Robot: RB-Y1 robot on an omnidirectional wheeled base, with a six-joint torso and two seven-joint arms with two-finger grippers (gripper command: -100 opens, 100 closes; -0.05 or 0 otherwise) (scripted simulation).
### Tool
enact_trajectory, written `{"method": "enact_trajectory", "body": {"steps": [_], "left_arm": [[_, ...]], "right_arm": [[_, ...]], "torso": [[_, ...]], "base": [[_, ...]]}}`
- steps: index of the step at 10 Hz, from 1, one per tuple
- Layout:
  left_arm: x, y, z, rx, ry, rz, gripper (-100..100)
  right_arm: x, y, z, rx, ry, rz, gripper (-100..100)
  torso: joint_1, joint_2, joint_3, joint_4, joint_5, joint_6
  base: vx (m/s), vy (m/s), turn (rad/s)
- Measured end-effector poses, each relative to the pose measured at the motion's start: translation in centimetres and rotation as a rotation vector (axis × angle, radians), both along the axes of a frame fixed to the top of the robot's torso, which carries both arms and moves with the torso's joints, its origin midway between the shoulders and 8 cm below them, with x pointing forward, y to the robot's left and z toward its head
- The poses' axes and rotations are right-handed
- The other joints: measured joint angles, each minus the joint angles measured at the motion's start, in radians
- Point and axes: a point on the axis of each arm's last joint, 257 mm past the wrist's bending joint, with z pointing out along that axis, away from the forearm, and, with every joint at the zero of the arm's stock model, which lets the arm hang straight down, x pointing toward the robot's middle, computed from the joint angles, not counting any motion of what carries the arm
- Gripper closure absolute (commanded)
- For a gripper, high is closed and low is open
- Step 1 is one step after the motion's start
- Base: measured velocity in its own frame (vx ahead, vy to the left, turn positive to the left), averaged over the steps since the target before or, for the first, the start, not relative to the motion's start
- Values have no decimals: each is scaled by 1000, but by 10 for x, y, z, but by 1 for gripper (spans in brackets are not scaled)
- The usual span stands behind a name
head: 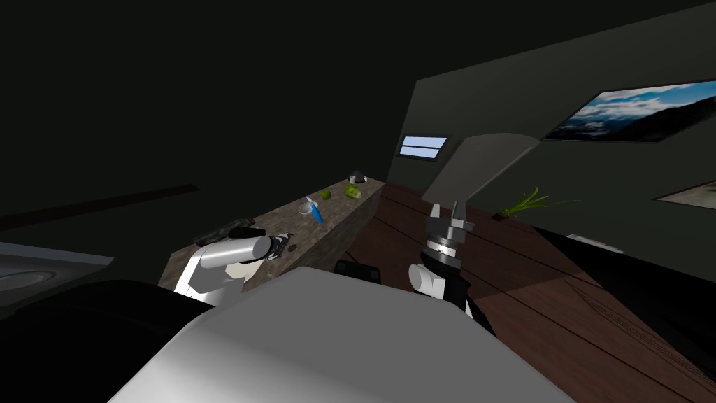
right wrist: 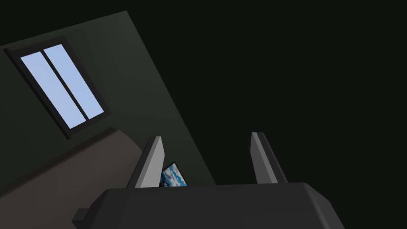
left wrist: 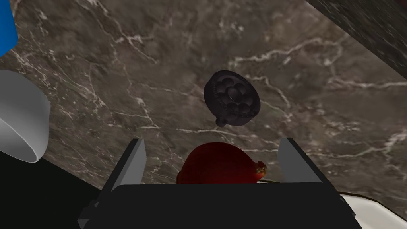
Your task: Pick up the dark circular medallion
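The dark circular medallion [left wrist: 231, 98], with a raised flower pattern and a small loop, lies flat on the brown marbled countertop [left wrist: 119, 71]. My left gripper [left wrist: 212, 140] hovers over the counter, open, with the medallion a little beyond its fingertips and in line with the gap. A red rounded fruit-like thing [left wrist: 220, 165] sits low between the fingers, close to the gripper's body. In the head view the left gripper [head: 280, 245] is beside the medallion [head: 291, 246]. My right gripper [head: 451, 210] is raised over the floor, open and holding nothing [right wrist: 206, 137].
A white bowl [left wrist: 20, 119] and a blue item [left wrist: 6, 28] sit on the counter to one side of the gripper. Farther along the countertop [head: 342, 224] are a cup with a blue thing [head: 312, 208], two green items [head: 352, 191] and a small dark object [head: 357, 177].
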Motion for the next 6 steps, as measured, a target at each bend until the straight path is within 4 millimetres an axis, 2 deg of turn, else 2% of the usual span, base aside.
{"method": "enact_trajectory", "body": {"steps": [5, 6], "left_arm": [[-20, -10, -11, -64, 93, 5, -100], [-20, -10, -12, -66, 97, 5, 0]], "right_arm": [[0, 0, 0, 0, 0, 0, 0], [0, 0, 0, 0, 0, 0, 0]], "torso": [[0, 0, 0, 0, 0, 0], [1, 2, 1, 0, 0, 0]], "base": [[45, -29, 56], [0, 0, 0]]}}
